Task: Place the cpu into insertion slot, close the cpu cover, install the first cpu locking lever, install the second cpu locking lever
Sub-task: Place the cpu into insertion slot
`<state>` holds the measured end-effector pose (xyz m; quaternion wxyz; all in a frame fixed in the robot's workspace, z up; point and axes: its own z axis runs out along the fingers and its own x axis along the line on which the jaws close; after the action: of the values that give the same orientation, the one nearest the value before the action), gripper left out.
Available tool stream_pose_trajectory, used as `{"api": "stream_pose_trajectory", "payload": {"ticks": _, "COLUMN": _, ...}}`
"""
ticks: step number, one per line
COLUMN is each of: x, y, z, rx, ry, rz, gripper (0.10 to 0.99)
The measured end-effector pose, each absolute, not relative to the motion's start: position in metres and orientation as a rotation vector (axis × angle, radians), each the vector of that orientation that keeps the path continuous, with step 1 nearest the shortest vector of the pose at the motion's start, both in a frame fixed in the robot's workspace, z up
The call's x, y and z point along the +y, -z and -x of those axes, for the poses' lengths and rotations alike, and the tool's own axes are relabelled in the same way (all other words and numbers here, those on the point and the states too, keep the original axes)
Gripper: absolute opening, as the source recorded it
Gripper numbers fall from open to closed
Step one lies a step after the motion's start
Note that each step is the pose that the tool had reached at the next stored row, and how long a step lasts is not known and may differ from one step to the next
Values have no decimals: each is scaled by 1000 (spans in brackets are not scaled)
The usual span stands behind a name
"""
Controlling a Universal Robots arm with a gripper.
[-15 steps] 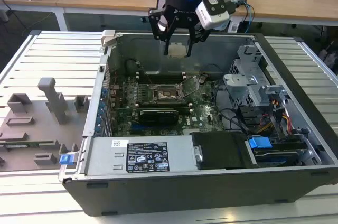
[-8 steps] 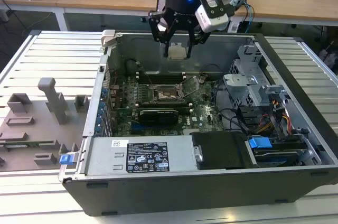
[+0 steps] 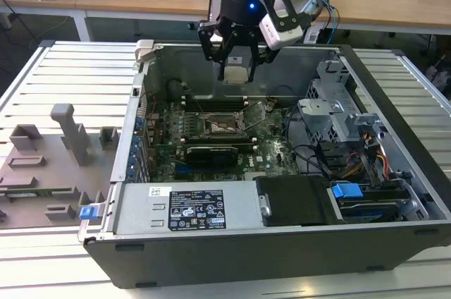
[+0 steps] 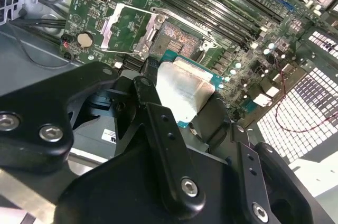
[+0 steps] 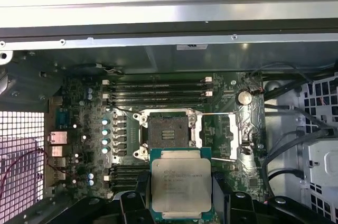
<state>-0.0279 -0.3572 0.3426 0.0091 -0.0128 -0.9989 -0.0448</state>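
My gripper hangs above the open computer case, shut on the cpu, a flat silvery square chip held level between the black fingers. In both wrist views the cpu hovers a little to one side of the insertion slot, well above the board. The insertion slot is a bare dark square on the green board. The cpu cover, a thin silvery frame, is swung open beside the slot. A thin wire locking lever stands released along the cover.
Long black memory slots run behind the socket, with a coin battery near the cover. A labelled power supply fills the case front, and a drive cage with cables fills the exterior view's right. A grey fixture plate lies outside the case.
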Motion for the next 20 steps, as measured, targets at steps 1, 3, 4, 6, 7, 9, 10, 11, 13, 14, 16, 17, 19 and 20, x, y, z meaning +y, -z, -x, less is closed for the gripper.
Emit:
{"api": "stream_pose_trajectory", "payload": {"ticks": 1, "x": -357, "y": -342, "z": 28, "rx": -3120, "ry": 140, "rz": 40, "gripper": 545}}
{"api": "stream_pose_trajectory", "payload": {"ticks": 3, "x": -357, "y": -340, "z": 28, "rx": -3120, "ry": 140, "rz": 40, "gripper": 545}}
{"api": "stream_pose_trajectory", "payload": {"ticks": 4, "x": -357, "y": -339, "z": 28, "rx": -3120, "ry": 140, "rz": 40, "gripper": 545}}
{"api": "stream_pose_trajectory", "payload": {"ticks": 6, "x": -357, "y": -336, "z": 28, "rx": -3120, "ry": 140, "rz": 40, "gripper": 545}}
{"api": "stream_pose_trajectory", "payload": {"ticks": 7, "x": -357, "y": -335, "z": 28, "rx": -3120, "ry": 140, "rz": 40, "gripper": 545}}
{"api": "stream_pose_trajectory", "payload": {"ticks": 9, "x": -357, "y": -333, "z": 28, "rx": -3120, "ry": 140, "rz": 40, "gripper": 545}}
{"api": "stream_pose_trajectory", "payload": {"ticks": 10, "x": -357, "y": -332, "z": 28, "rx": -3120, "ry": 140, "rz": 40, "gripper": 545}}
{"api": "stream_pose_trajectory", "payload": {"ticks": 11, "x": -357, "y": -331, "z": 28, "rx": -3120, "ry": 140, "rz": 40, "gripper": 545}}
{"api": "stream_pose_trajectory", "payload": {"ticks": 13, "x": -357, "y": -329, "z": 28, "rx": -3120, "ry": 140, "rz": 40, "gripper": 545}}
{"api": "stream_pose_trajectory", "payload": {"ticks": 14, "x": -357, "y": -329, "z": 28, "rx": -3120, "ry": 140, "rz": 40, "gripper": 545}}
{"api": "stream_pose_trajectory", "payload": {"ticks": 16, "x": -357, "y": -327, "z": 28, "rx": -3120, "ry": 140, "rz": 40, "gripper": 545}}
{"api": "stream_pose_trajectory", "payload": {"ticks": 17, "x": -357, "y": -326, "z": 28, "rx": -3120, "ry": 140, "rz": 40, "gripper": 545}}
{"api": "stream_pose_trajectory", "payload": {"ticks": 19, "x": -357, "y": -324, "z": 28, "rx": -3120, "ry": 140, "rz": 40, "gripper": 545}}
{"api": "stream_pose_trajectory", "payload": {"ticks": 20, "x": -357, "y": -322, "z": 28, "rx": -3120, "ry": 140, "rz": 40, "gripper": 545}}
